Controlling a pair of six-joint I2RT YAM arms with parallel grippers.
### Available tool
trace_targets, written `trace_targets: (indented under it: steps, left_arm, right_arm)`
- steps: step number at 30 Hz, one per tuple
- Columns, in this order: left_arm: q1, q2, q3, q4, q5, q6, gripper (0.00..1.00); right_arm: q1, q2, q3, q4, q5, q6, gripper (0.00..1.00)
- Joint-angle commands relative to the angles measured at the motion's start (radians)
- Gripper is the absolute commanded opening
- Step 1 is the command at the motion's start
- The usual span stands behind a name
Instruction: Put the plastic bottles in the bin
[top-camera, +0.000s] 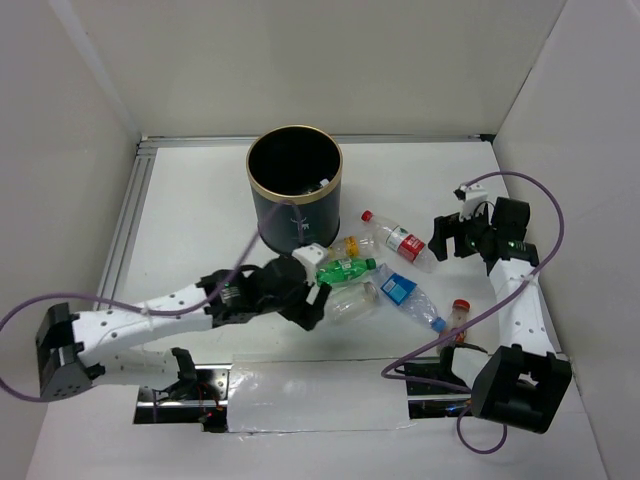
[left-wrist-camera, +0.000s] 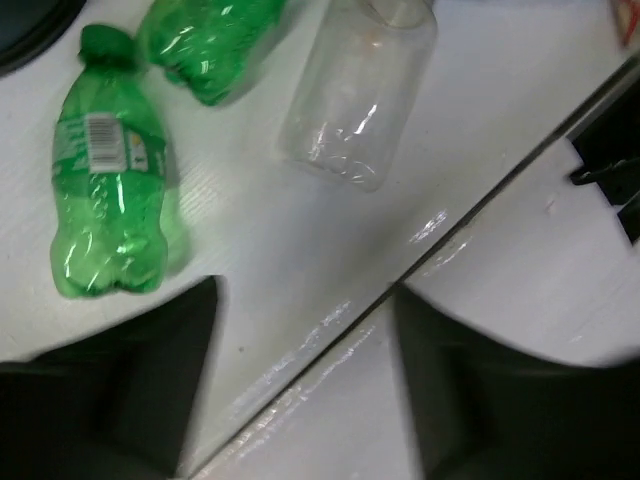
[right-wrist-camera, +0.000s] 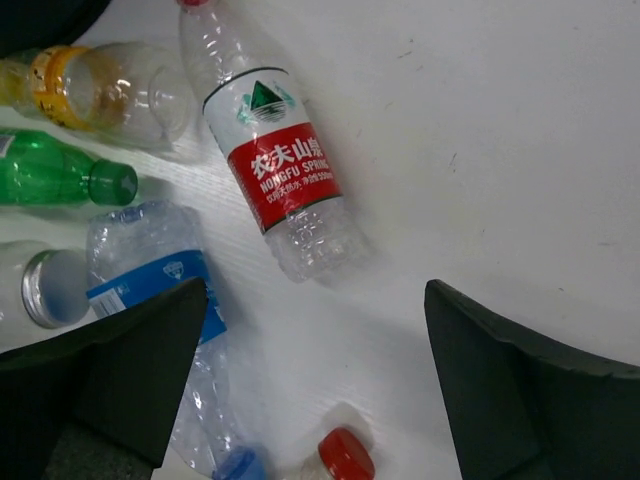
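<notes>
The dark green bin (top-camera: 294, 190) stands upright at the back centre. In front of it lie several plastic bottles: one with a red label (top-camera: 400, 241) (right-wrist-camera: 280, 160), one with a yellow label (top-camera: 350, 246) (right-wrist-camera: 100, 90), a green one (top-camera: 345, 269) (left-wrist-camera: 108, 190), a clear one (top-camera: 352, 300) (left-wrist-camera: 360, 90), one with a blue label (top-camera: 405, 293) (right-wrist-camera: 160, 290), and a small red-capped one (top-camera: 459, 318) (right-wrist-camera: 345, 455). A second green bottle (left-wrist-camera: 205, 45) shows in the left wrist view. My left gripper (top-camera: 312, 300) (left-wrist-camera: 305, 380) hovers open just beside the green and clear bottles. My right gripper (top-camera: 445, 240) (right-wrist-camera: 315, 370) stands open over bare table beside the red-label bottle.
White walls close the table on the left, back and right. A metal rail (top-camera: 125, 230) runs along the left side. A taped seam (left-wrist-camera: 400, 290) crosses the table near the front edge. Purple cables (top-camera: 545, 215) loop off both arms.
</notes>
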Motion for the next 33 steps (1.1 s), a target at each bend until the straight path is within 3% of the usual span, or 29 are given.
trace_targets:
  steps: [1, 6, 12, 23, 27, 28, 30, 32, 33]
  left_arm:
    - [-0.079, 0.106, 0.053, -0.010, -0.178, -0.009, 0.99]
    - [-0.055, 0.255, 0.105, -0.091, -0.331, -0.118, 1.00]
    - [-0.032, 0.266, 0.109, -0.148, -0.446, -0.187, 1.00]
    - [0.120, 0.425, 0.015, 0.059, -0.333, -0.017, 0.97]
    - [0.120, 0.472, 0.015, 0.084, -0.333, -0.017, 0.80]
    - [0.111, 0.472, 0.015, 0.094, -0.324, -0.017, 0.61]
    - [0.082, 0.455, 0.015, 0.095, -0.324, -0.017, 0.42]
    - [0.028, 0.404, 0.015, 0.078, -0.324, -0.017, 0.27]
    - [0.008, 0.384, 0.027, 0.062, -0.324, -0.017, 0.24]
  right_arm:
    - [-0.006, 0.013, 0.046, -0.039, -0.057, -0.031, 0.99]
    - [-0.006, 0.013, 0.046, -0.050, -0.078, -0.040, 1.00]
    - [-0.006, 0.013, 0.037, -0.041, -0.078, -0.049, 1.00]
    - [-0.006, 0.052, 0.046, -0.023, -0.088, -0.049, 1.00]
    - [-0.006, 0.052, 0.046, -0.023, -0.106, -0.069, 1.00]
    - [-0.006, 0.052, 0.046, -0.023, -0.115, -0.069, 1.00]
    - [-0.006, 0.052, 0.046, -0.023, -0.124, -0.093, 1.00]
    - [-0.006, 0.052, 0.056, -0.013, -0.137, -0.109, 0.98]
    - [-0.006, 0.052, 0.056, -0.004, -0.155, -0.121, 0.89]
